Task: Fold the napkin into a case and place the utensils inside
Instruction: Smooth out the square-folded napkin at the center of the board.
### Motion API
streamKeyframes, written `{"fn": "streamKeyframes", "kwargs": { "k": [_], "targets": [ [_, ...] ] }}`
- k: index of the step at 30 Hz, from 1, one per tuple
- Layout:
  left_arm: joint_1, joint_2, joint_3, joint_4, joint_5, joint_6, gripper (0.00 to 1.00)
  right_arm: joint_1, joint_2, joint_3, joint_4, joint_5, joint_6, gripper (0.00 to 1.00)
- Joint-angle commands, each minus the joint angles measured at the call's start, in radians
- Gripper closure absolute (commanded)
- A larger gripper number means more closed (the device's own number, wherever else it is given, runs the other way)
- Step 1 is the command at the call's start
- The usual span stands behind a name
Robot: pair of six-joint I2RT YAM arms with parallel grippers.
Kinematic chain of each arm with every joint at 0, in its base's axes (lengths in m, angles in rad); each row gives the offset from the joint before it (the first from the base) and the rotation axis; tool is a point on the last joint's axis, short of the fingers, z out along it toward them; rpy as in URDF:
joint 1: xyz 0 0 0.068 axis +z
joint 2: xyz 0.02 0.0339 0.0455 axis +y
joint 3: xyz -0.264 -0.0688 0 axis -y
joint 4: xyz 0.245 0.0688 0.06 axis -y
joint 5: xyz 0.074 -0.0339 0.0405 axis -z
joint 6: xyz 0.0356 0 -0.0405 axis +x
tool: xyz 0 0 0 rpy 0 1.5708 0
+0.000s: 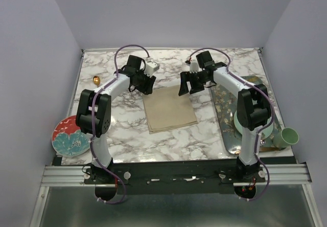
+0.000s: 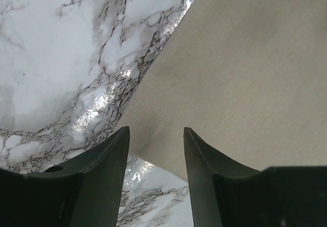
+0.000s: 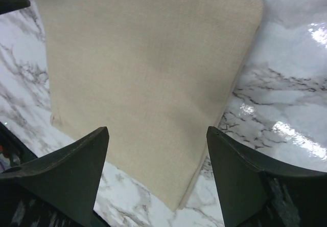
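The napkin [image 1: 170, 109] lay flat in the middle of the marble table [image 1: 127, 130], folded into a squarish beige stack and not yet a narrow case. Both arms were reaching over its far edge. The left gripper [image 1: 143, 85] hung just above the far left corner. In its wrist cam, the left gripper [image 2: 156, 148] had its jaws apart with nothing between them, and the napkin [image 2: 240, 68] edge ran diagonally underneath. The right gripper [image 1: 187, 87] sat over the far right corner. Seen from the wrist, the right gripper [image 3: 158, 150] was spread wider, also holding nothing, with the napkin [image 3: 148, 68] straight below.

Off to the near left sat a red plate [image 1: 60, 133] with a teal flower on it. A floral tray [image 1: 225, 109] ran along the right side, carrying a pale green dish [image 1: 269, 129] mostly hidden by the right arm. A green cup [image 1: 288, 135] stood by the tray's near right corner. A small gold piece [image 1: 96, 80] lay at the far left, too tiny to identify. Plain pale walls boxed in the table.
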Motion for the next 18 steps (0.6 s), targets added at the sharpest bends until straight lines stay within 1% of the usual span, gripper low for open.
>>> {"fn": "streamKeyframes", "kwargs": {
  "k": [1,4,5,8,11,13,14,15,16,17,18],
  "targets": [
    [-0.003,0.017,-0.045,-0.043,-0.052,0.08,0.47,-0.004,0.058,0.049,0.011,0.072,-0.025,0.15],
    [-0.006,0.001,-0.092,-0.076,-0.045,0.103,0.48,-0.006,0.087,0.047,0.014,0.064,-0.026,0.15],
    [-0.006,-0.01,-0.114,-0.075,-0.034,0.108,0.51,-0.004,0.098,0.044,0.014,0.061,-0.029,0.15],
    [-0.008,-0.053,-0.181,-0.093,-0.029,0.109,0.56,-0.004,0.106,0.027,0.019,0.03,-0.034,0.15],
    [-0.005,-0.104,-0.226,-0.124,-0.031,0.105,0.6,-0.004,0.089,0.015,0.02,0.001,-0.048,0.15],
    [0.007,-0.165,-0.24,-0.133,-0.009,0.071,0.6,-0.006,0.063,0.016,0.022,-0.017,-0.054,0.15],
    [0.017,-0.188,-0.238,-0.133,0.01,0.054,0.59,-0.004,0.054,0.021,0.022,-0.028,-0.055,0.15],
    [0.027,-0.234,-0.234,-0.123,0.07,0.033,0.56,-0.004,0.029,0.024,0.025,-0.039,-0.055,0.14],
    [0.029,-0.251,-0.211,-0.116,0.096,-0.01,0.52,-0.004,0.019,0.029,0.028,-0.057,-0.048,0.14],
    [0.027,-0.262,-0.195,-0.113,0.131,-0.044,0.44,-0.006,0.006,0.029,0.043,-0.069,-0.025,0.14],
    [0.027,-0.268,-0.18,-0.086,0.199,-0.081,0.41,-0.006,-0.004,0.03,0.05,-0.085,-0.009,0.14]
  ]
}}
